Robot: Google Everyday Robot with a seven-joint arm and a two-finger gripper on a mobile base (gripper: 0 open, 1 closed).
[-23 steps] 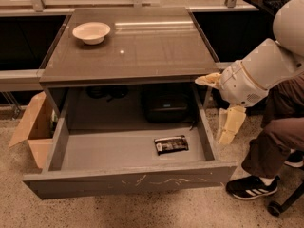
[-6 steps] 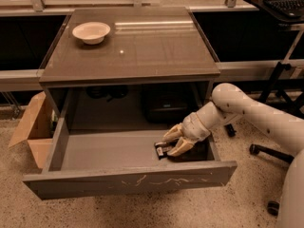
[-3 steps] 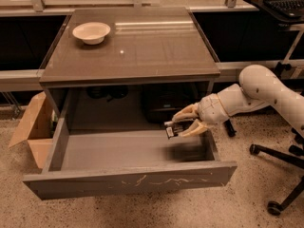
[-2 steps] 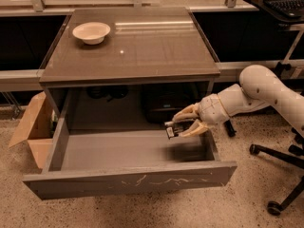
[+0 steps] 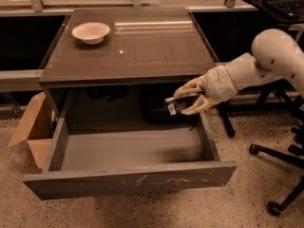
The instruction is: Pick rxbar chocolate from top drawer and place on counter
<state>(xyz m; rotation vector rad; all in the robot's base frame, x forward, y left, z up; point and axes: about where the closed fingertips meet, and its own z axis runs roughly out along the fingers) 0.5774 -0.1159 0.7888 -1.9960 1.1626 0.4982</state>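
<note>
Black rxbar chocolate is held in the hand above the top drawer; next, lift it onto the surface.

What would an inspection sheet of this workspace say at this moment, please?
Surface: counter, glossy, holds only a white bowl at its left rear.
Job's things: rxbar chocolate is in the claw, above the right rear of the open top drawer; not yet on the counter.
Clutter: dark bag in the right rear of the drawer; cardboard box on the floor at left.
Grippers: claw shut on the bar, just below the counter's front right edge.
Cables: nothing seen.
Surroundings: chair base on the speckled floor at right; laptop at top right.
</note>
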